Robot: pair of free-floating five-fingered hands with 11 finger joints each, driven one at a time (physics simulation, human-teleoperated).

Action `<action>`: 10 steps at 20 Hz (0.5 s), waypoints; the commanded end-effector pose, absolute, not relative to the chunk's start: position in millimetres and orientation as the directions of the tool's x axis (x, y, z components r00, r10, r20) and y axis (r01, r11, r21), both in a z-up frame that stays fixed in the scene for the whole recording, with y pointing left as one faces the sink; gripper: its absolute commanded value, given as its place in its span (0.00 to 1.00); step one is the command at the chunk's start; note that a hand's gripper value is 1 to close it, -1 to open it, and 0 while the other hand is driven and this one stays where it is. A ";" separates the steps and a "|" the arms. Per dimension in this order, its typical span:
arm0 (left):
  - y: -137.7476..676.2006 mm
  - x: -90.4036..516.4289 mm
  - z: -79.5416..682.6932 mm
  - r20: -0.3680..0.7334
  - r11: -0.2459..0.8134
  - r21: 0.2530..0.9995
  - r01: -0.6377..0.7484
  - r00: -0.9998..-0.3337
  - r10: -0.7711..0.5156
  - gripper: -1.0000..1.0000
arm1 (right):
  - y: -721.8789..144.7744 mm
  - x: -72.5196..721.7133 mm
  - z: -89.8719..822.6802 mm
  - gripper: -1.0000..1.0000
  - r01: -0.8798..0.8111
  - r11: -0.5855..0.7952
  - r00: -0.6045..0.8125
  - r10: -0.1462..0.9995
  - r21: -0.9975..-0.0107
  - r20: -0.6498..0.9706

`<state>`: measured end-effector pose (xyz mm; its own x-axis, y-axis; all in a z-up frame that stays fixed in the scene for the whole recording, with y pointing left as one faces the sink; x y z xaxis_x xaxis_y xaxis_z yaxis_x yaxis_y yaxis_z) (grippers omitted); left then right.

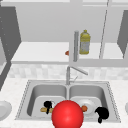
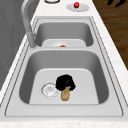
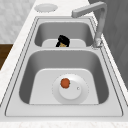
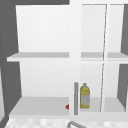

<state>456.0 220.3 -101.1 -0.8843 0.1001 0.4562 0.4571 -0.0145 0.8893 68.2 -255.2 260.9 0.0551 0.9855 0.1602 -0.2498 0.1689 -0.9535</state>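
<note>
Down in the left basin (image 2: 82, 75) the left hand (image 1: 48, 104) has its fingers curled round a tan bread roll (image 2: 65, 93), just beside the drain (image 2: 48, 89). The right hand (image 1: 102, 113) hangs at the sink's front right rim (whether spread or curled, I cannot tell). A plate (image 3: 75, 93) with a small orange fruit (image 3: 65, 83) lies in the right basin.

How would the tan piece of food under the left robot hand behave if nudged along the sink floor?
The tan food looks longish and rounded, so it may roll sideways. The basin floor looks smooth, so it probably slides easily. The left robot hand sits on it, likely steadying it.
</note>
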 end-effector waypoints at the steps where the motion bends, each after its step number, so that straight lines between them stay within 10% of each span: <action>1: 227.7 474.7 -114.2 0.444 0.029 0.893 0.449 -0.890 0.104 1.00 | -255.2 68.2 260.9 0.50 -0.250 0.169 0.055 0.986 -0.953 0.160; 2: 230.4 475.2 -112.9 0.448 0.041 0.890 0.455 -0.887 0.115 1.00 | -255.2 68.2 260.9 0.50 -0.250 0.169 0.055 0.986 -0.953 0.160; 3: 232.2 477.0 -112.1 0.458 0.045 0.884 0.466 -0.880 0.125 0.00 | -255.2 68.2 260.9 0.50 -0.250 0.169 0.055 0.986 -0.953 0.160; 10: 223.6 473.7 -72.8 0.264 0.055 0.962 0.268 -0.962 0.068 0.00 | -255.2 68.2 260.9 0.50 -0.250 0.169 0.055 0.986 -0.953 0.160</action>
<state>472.3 227.3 -80.2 -0.9351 0.1024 0.3392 0.3418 0.0091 0.9397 68.2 -255.2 260.9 0.0551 0.9855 0.1602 -0.2498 0.1689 -0.9535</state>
